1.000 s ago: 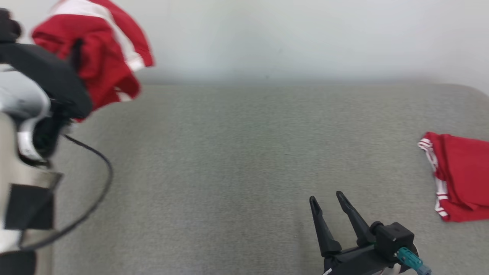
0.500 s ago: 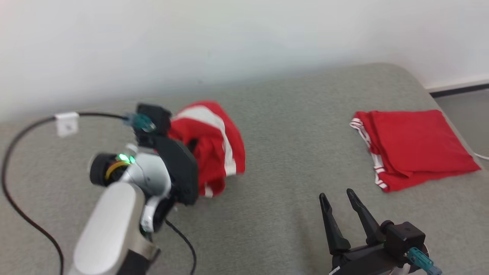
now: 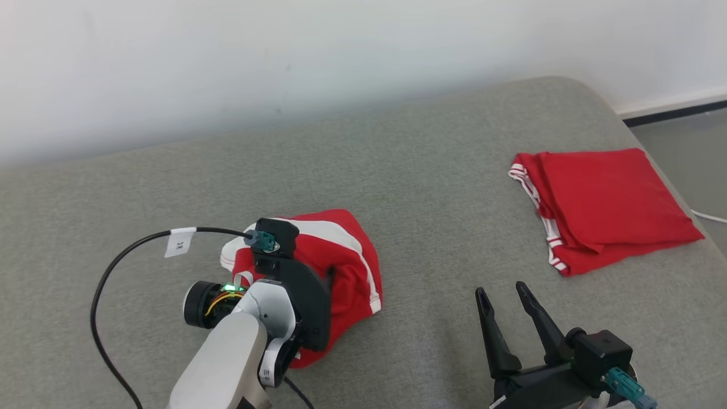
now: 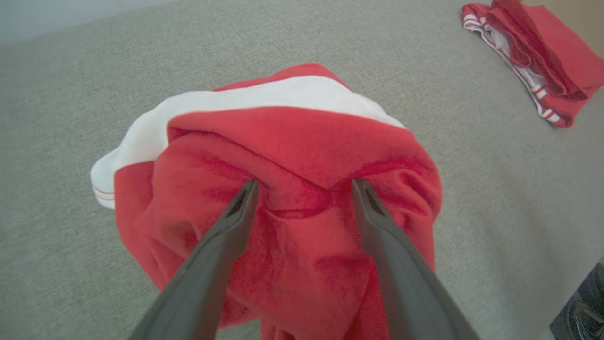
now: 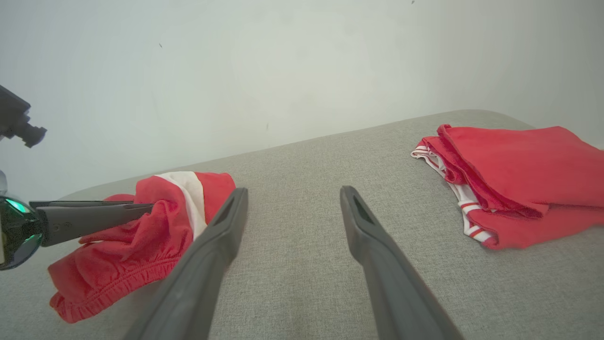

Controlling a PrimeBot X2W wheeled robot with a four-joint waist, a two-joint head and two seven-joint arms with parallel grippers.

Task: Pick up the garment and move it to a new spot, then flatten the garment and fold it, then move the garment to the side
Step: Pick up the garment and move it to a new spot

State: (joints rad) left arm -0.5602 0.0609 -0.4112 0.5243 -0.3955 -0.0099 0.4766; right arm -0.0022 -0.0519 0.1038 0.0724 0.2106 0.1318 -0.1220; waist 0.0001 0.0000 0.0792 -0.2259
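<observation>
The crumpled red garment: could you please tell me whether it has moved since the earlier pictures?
Yes. The crumpled red garment has moved down the head view: level with the folded red garment before, lower now.

The left arm's pale silver forearm [image 3: 227, 358] slants forward, its black wrist housing [image 3: 306, 301] tipped downward. The left gripper [image 4: 304, 189] has its two long dark fingers [image 4: 222, 250] spread wide. The right gripper [image 3: 501, 289] sits low, its fingers [image 3: 494, 335] parted and pointing forward.
</observation>
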